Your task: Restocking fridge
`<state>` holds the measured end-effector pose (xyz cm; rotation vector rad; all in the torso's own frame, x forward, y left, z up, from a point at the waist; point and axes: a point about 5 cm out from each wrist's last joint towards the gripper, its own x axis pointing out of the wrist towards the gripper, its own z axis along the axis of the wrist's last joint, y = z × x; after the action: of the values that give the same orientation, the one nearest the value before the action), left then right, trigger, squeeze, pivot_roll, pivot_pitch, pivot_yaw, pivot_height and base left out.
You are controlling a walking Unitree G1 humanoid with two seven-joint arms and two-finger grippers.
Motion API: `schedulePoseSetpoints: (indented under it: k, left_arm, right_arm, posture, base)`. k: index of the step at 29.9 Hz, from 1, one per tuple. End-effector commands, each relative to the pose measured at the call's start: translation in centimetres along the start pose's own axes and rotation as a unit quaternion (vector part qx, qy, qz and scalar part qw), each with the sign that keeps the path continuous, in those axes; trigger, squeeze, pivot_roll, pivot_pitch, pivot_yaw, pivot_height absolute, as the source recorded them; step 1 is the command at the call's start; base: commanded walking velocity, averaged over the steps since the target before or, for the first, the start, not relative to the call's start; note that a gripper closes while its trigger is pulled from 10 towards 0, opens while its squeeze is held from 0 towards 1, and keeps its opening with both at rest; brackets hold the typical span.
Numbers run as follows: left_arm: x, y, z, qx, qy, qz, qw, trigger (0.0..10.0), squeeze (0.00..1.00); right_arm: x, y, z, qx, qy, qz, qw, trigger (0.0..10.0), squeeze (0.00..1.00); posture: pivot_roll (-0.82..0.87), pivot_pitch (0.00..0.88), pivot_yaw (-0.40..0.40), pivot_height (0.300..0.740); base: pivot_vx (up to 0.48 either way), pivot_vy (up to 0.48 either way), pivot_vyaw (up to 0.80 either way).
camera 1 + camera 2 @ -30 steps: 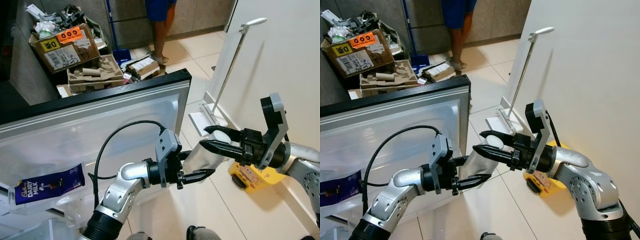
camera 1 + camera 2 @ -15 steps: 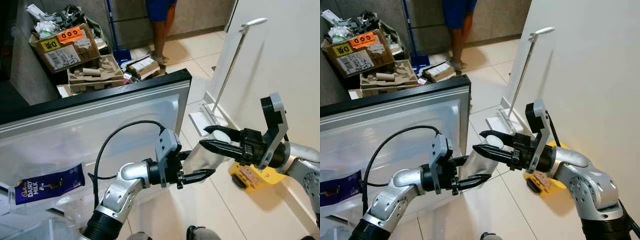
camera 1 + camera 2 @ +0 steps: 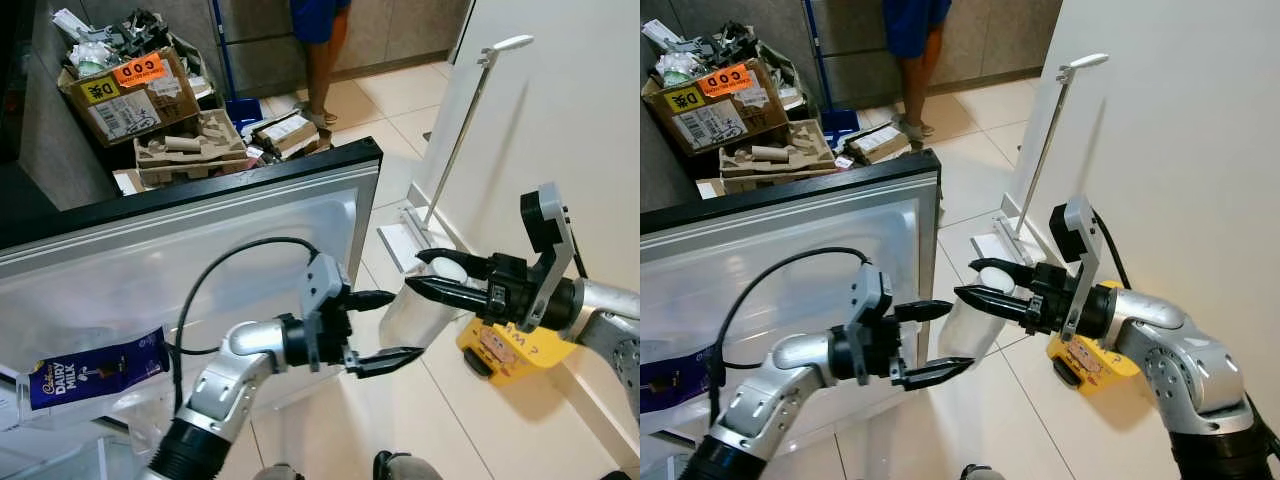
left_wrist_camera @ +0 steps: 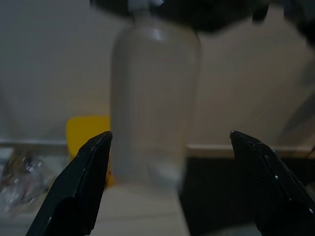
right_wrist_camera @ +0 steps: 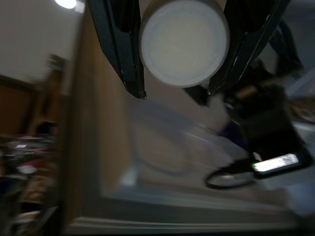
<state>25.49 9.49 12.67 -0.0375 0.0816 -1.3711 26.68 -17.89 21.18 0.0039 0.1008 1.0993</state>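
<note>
- The left gripper (image 3: 385, 327) is low in the middle of the scene, its two black fingers (image 4: 78, 182) spread wide with nothing between them; one tip points right at the bottle's side, the other sits lower and nearer.
- In the left wrist view the bottle (image 4: 153, 103) stands between the spread fingers but apart from both.
- The right gripper (image 3: 440, 278) reaches in from the right and is closed on the white cap (image 5: 184, 42) at the bottle's top, one finger on each side of it.
- The pale translucent bottle (image 3: 970, 328) hangs from that grip over the tiled floor (image 3: 470, 420), just right of the left gripper's tips.
- A yellow box (image 3: 505, 352) lies on the floor by the white wall (image 3: 560, 120), below the right arm.
- To the left, the open fridge door (image 3: 200, 250) shows its pale inner side, with a purple Dairy Milk chocolate bar (image 3: 95, 372) in a shelf at its near left.
- Beyond the bottle, a white stand with a thin pole (image 3: 455, 140) leans by the wall.
- Farther off on the left are cardboard boxes (image 3: 130, 95) full of rubbish.
- A person's legs (image 3: 320, 60) stand at the far middle.
</note>
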Motion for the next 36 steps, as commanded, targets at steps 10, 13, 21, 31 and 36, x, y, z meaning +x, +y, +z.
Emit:
schedulePoseSetpoints:
  k: [10,13,21,31,36]
  left_arm:
    - [-4.5,1.3,-1.2,0.019,0.046,0.031,0.998,10.0,0.00]
    - [-5.4,1.5,-1.5,0.021,0.050,0.043,0.998,10.0,0.00]
    - [-7.7,1.2,-2.4,0.006,0.065,0.052,0.997,10.0,0.00]
    - [-6.6,1.0,-2.4,0.011,0.050,0.032,0.998,10.0,0.00]
    - [-5.5,0.4,-2.4,0.009,0.040,0.005,0.999,10.0,0.00]
  right_arm:
    - [-0.1,0.1,1.7,-0.032,-0.016,0.007,0.999,0.0,0.00]
    - [0.4,0.1,1.7,-0.034,-0.017,0.014,0.999,0.0,0.00]
    - [3.4,-1.1,1.3,-0.033,-0.018,0.004,0.999,5.1,0.00]
    - [4.4,-0.7,1.3,-0.041,-0.036,0.031,0.998,10.0,0.00]
    - [4.5,-0.8,1.4,-0.044,-0.039,0.039,0.998,10.0,0.00]
  posture:
    - [-0.10,0.122,-0.028,0.740]
    - [-0.10,0.120,-0.030,0.740]
    - [-0.09,0.115,-0.047,0.740]
    - [-0.09,0.111,-0.051,0.740]
    - [-0.09,0.115,-0.051,0.740]
  base:
    - [0.000,0.000,0.00]
    - [0.000,0.000,0.00]
    - [0.000,0.000,0.00]
    - [0.000,0.000,0.24]
    - [0.000,0.000,0.77]
